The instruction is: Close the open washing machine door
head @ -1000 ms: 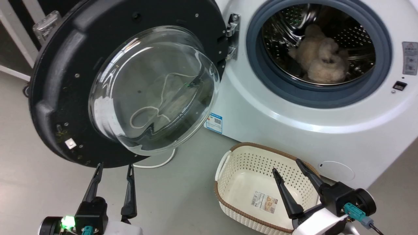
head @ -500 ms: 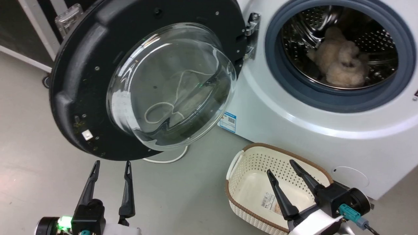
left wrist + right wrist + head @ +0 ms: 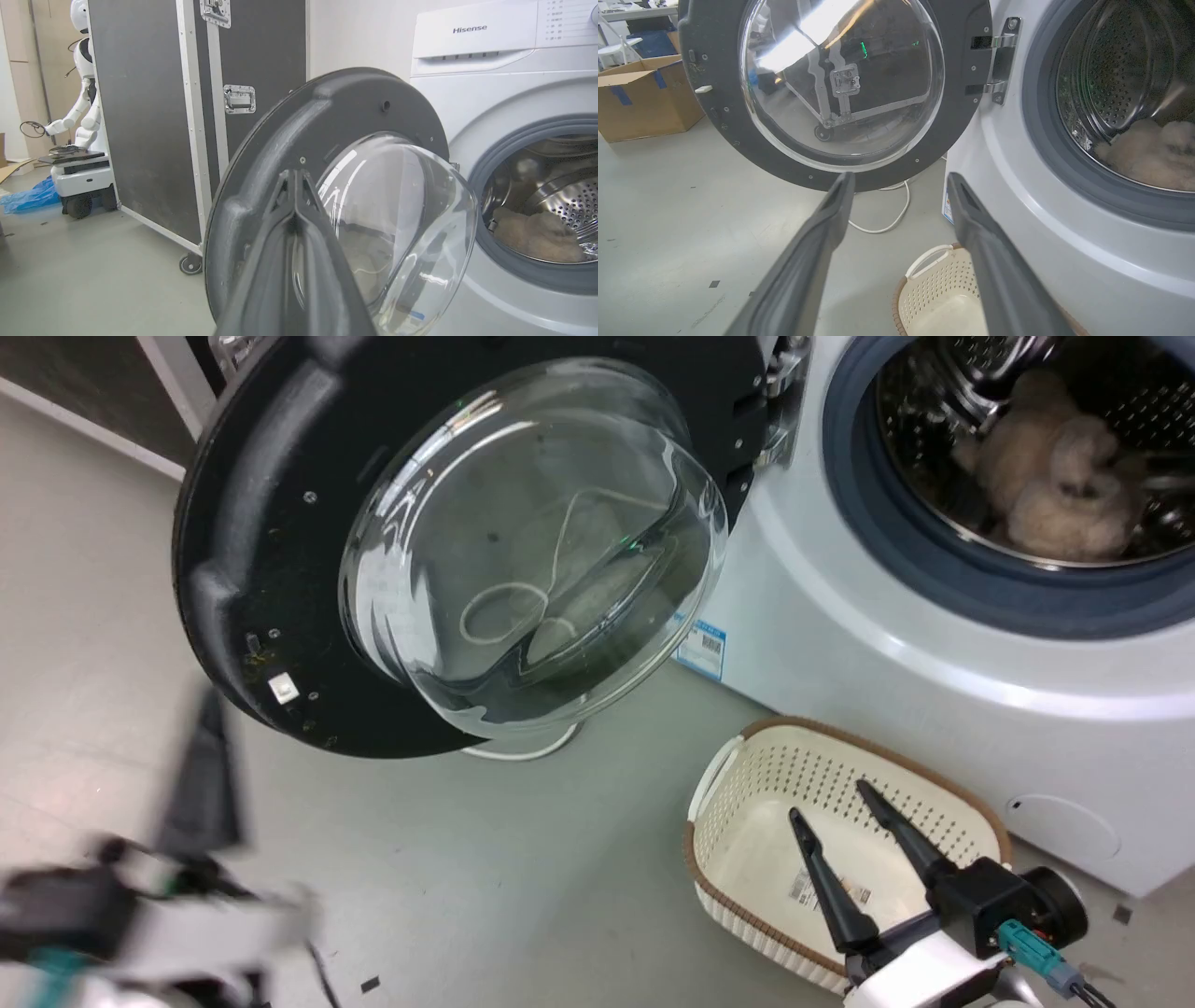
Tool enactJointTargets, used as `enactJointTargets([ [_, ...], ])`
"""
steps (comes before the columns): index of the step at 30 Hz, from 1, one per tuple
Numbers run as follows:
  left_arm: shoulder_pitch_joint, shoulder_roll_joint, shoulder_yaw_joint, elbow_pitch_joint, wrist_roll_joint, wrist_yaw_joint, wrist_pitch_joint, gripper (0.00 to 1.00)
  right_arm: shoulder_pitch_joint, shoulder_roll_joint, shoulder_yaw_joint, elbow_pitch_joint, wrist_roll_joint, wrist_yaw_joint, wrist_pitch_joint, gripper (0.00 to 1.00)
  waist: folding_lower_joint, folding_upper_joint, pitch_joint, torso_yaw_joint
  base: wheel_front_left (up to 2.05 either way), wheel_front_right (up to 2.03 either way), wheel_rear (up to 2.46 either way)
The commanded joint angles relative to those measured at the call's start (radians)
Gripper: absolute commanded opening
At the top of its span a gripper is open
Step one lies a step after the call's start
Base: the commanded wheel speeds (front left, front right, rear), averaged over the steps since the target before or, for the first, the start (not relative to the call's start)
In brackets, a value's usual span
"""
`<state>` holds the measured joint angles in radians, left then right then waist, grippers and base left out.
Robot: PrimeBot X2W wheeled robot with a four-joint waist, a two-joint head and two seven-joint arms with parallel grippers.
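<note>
The washing machine door stands swung wide open to the left of the white washing machine, its glass bowl bulging toward me. My left gripper is a motion-blurred shape at the lower left, below the door's lower rim. In the left wrist view this gripper is shut with nothing held, its tips in front of the door; I cannot tell whether they touch it. My right gripper is open over the basket. In the right wrist view, the right gripper points at the door's lower edge.
A cream perforated basket sits on the floor before the machine. A fluffy cream bundle lies in the drum. A black wheeled case and another robot stand left of the door. A cardboard box and white cable are on the floor.
The camera has moved, shifting the scene rightward in the picture. My left gripper has gone from open to shut and has swung left, now blurred. The right gripper stays open over the basket.
</note>
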<state>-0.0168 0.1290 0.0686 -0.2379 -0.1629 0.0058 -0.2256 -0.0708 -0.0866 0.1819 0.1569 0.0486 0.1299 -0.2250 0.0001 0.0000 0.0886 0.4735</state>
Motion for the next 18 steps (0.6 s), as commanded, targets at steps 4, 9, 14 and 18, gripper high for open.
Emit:
enactJointTargets([
  [4,-0.141,0.048,0.141,0.043,-0.163,-0.048,-0.01,0.0,-0.011,-0.019,-0.005,-0.018,-0.014,0.001,-0.016,1.0,-0.0001,0.0,0.067,-0.027,0.0,0.0,0.0],
  [9,-0.353,0.147,0.315,0.19,-0.426,-0.047,0.129,0.0,-0.042,-0.035,0.003,-0.023,-0.01,0.001,-0.027,1.0,-0.0001,0.0,0.129,-0.072,0.0,0.0,0.0],
  [14,-0.547,0.251,0.449,0.407,-0.67,0.004,0.336,0.0,-0.069,-0.036,0.013,-0.016,0.001,0.001,-0.036,1.0,-0.0001,0.0,0.172,-0.108,0.0,0.0,0.0],
  [18,-0.642,0.287,0.507,0.57,-0.805,0.064,0.49,0.0,-0.078,-0.041,0.022,-0.014,0.004,0.001,-0.037,1.0,-0.0001,0.0,0.186,-0.139,0.0,0.0,0.0],
])
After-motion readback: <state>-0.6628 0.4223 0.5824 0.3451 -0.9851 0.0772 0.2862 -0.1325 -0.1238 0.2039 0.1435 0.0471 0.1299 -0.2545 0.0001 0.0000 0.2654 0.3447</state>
